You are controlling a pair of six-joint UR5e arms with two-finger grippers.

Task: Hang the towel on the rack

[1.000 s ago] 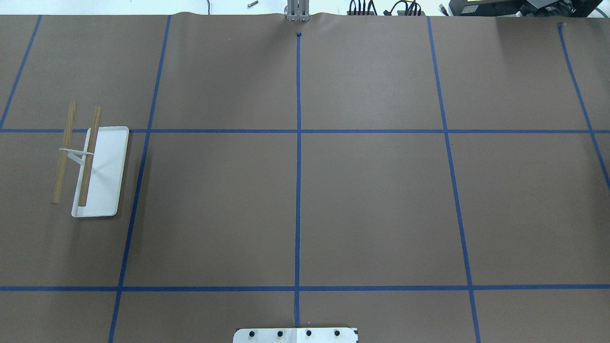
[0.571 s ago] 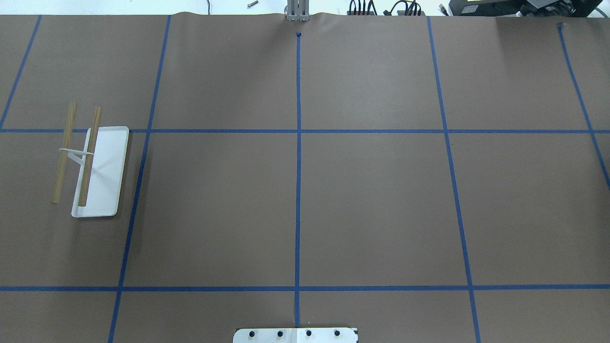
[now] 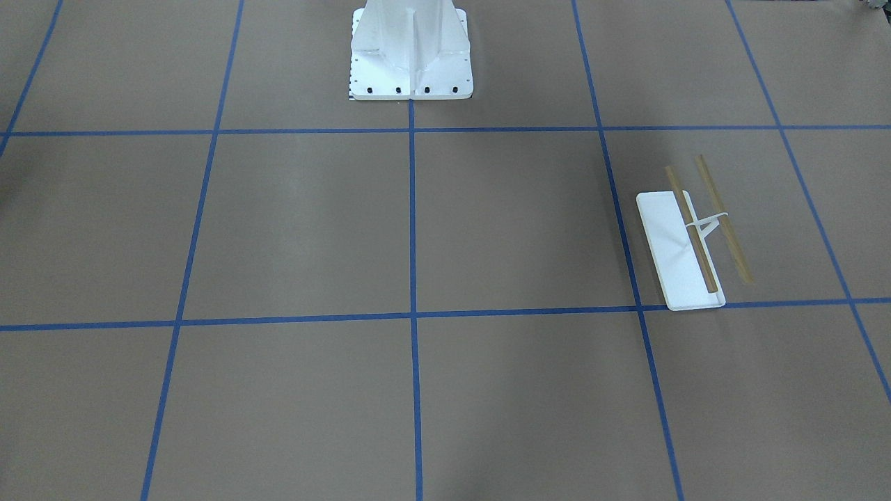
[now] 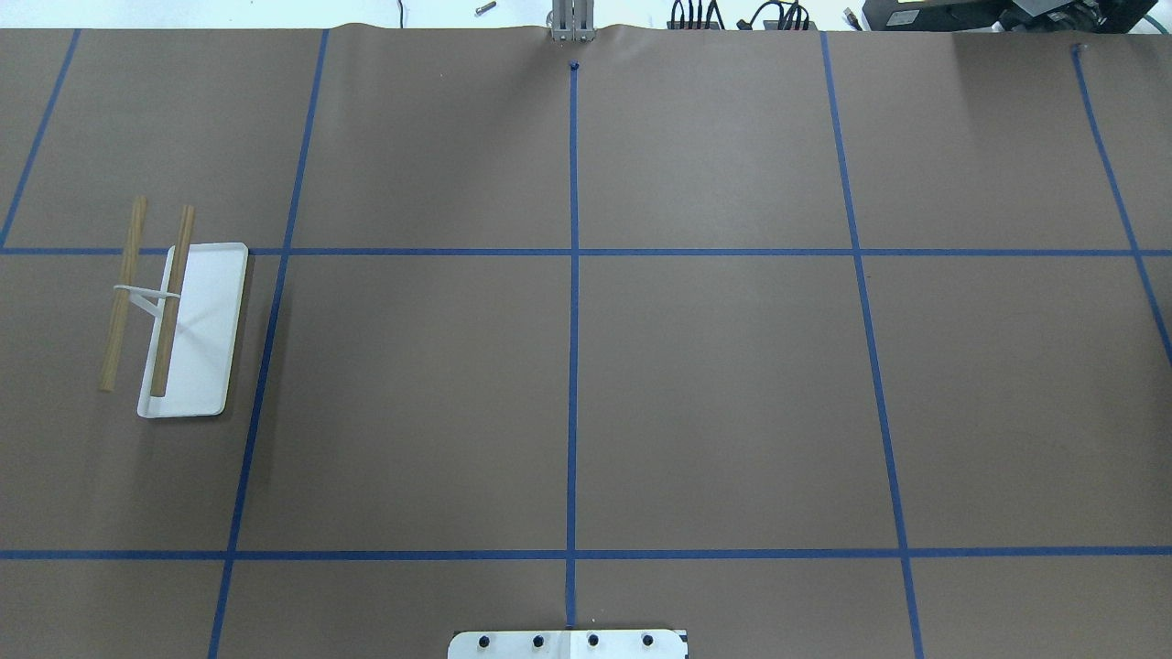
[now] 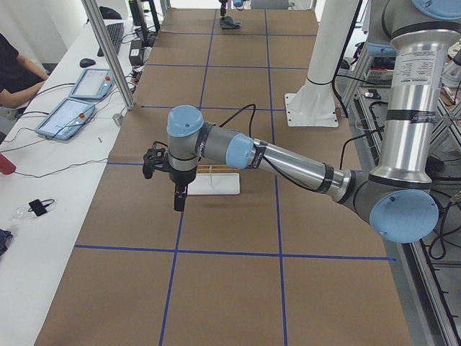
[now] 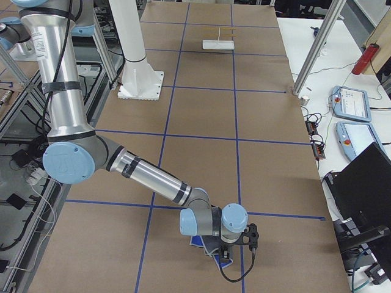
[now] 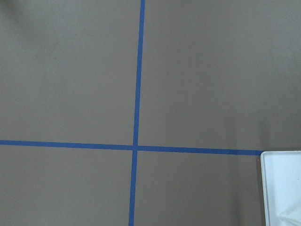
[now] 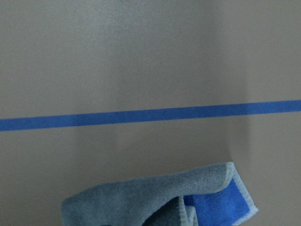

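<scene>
Brown-papered table (image 4: 714, 394): left gripper (image 5: 178, 197) hangs near the rack (image 4: 206, 352), right gripper (image 6: 225, 255) above the crumpled towel (image 8: 141, 200), close to it. Cannot tell whether either gripper is open or closed.

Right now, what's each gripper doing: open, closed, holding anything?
Left gripper: cannot tell, hanging above the table near the rack.
Right gripper: cannot tell, down at the towel.

Bright, even overhead light w/ soft shadows; towel (image 8: 141, 200) blurry (rt wrist view), other views sharp.
</scene>
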